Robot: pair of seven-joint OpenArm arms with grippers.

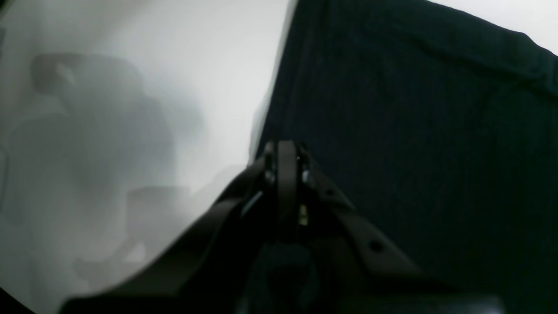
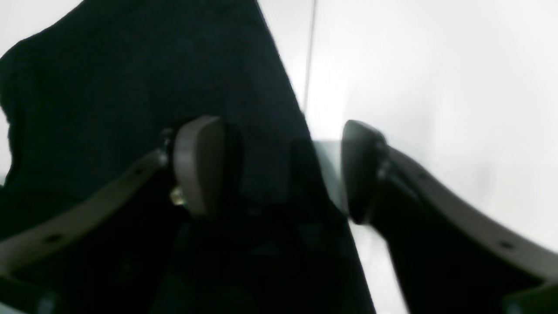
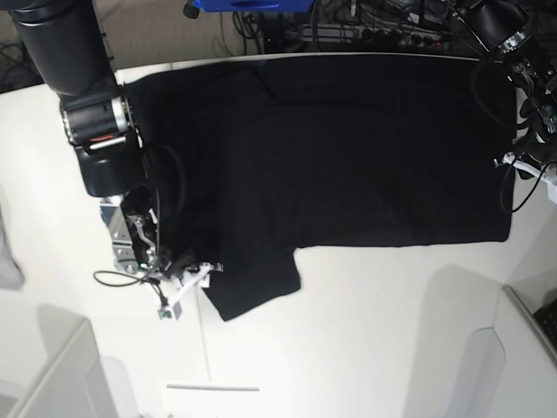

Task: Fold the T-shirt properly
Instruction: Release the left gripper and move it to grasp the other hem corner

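Observation:
The black T-shirt lies spread flat on the white table, plain side up, with one sleeve sticking out toward the front left. My right gripper is at that sleeve's left edge. In the right wrist view it is open, its fingers either side of the T-shirt's edge. My left gripper is shut, over toward the edge of the T-shirt on the far right. Whether it pinches cloth I cannot tell.
A small grey cloth scrap lies at the table's left edge. White bin-like shapes stand at the front left and front right. Cables and a blue object sit behind the table.

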